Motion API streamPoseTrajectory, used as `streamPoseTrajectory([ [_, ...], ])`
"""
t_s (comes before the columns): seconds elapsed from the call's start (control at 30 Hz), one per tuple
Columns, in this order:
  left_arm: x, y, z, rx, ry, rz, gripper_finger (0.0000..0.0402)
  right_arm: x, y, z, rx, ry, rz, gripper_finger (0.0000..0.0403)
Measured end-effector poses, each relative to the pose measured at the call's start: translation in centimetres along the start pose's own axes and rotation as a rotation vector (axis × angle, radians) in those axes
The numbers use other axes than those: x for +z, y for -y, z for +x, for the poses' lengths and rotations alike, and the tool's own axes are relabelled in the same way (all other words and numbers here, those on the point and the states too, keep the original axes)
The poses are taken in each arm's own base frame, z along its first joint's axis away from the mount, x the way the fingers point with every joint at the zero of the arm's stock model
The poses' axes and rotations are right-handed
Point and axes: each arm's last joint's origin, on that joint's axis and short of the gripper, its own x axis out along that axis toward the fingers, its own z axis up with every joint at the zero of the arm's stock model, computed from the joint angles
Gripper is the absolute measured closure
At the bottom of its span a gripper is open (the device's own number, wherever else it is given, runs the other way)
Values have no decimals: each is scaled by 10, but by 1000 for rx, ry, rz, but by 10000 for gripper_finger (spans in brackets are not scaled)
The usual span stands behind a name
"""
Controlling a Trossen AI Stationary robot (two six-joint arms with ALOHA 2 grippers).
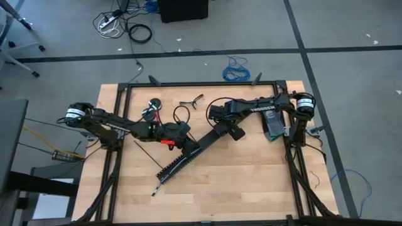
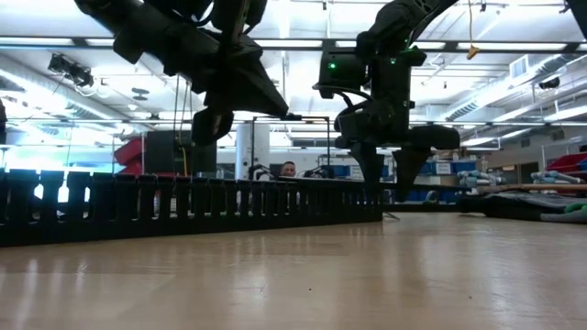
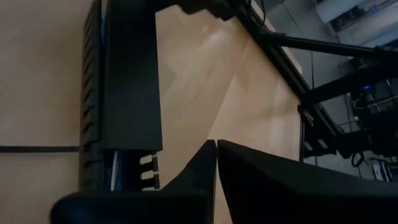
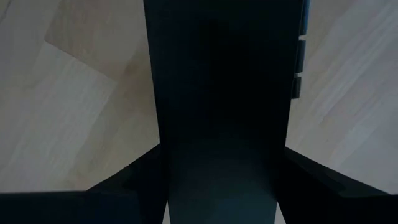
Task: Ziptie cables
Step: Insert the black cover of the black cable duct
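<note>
Step in hand looks like prep rather than tying. The right gripper (image 1: 217,133) is sitting at the upper-right end of the slotted cable duct (image 1: 179,162), which is lying diagonally across the middle of the table (image 1: 251,188). Its fingers are straddling the duct's black body and seem to be grasping it. The left gripper (image 1: 188,143) is hovering just beside the duct's middle, clenched on nothing that I can see. One thin black strip, likely a ziptie (image 1: 147,155), is lying flat on the wood left of the duct and nothing is holding it. I cannot pick out the cables for sure; a small tangle (image 1: 151,113) in the upper left of the table may be them. My guess for the next move is that the left gripper needs reopening and lowering onto the ziptie, a flat, very thin pick. The left wrist view is showing the fingertips (image 3: 208,155) pressed together with no gap, plus a blue wire (image 3: 112,169) inside the duct, which the high view is missing. The low view is showing the left gripper (image 2: 213,124) hanging clear above the duct (image 2: 183,197), and the right gripper (image 2: 385,179) reaching down at the duct's end. The right wrist view is showing only its fingers (image 4: 124,183) either side of the duct (image 4: 217,81).
</note>
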Motion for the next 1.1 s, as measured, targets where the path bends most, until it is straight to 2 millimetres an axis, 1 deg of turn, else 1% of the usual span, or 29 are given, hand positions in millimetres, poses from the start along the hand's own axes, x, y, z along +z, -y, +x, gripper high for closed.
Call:
streamPoseTrajectory([
  [0.6,0,0,0,-10,-8,10,401,0,4,0,-36,-5,-24,174],
  [0.77,-2,-2,6,-27,-29,34,401,0,4,0,-34,2,-24,174],
  [0.93,-1,-11,15,-34,-45,46,401,0,3,0,-32,2,-22,174],
  [1.1,8,-19,17,51,40,67,401,0,3,0,-29,3,-19,174],
])
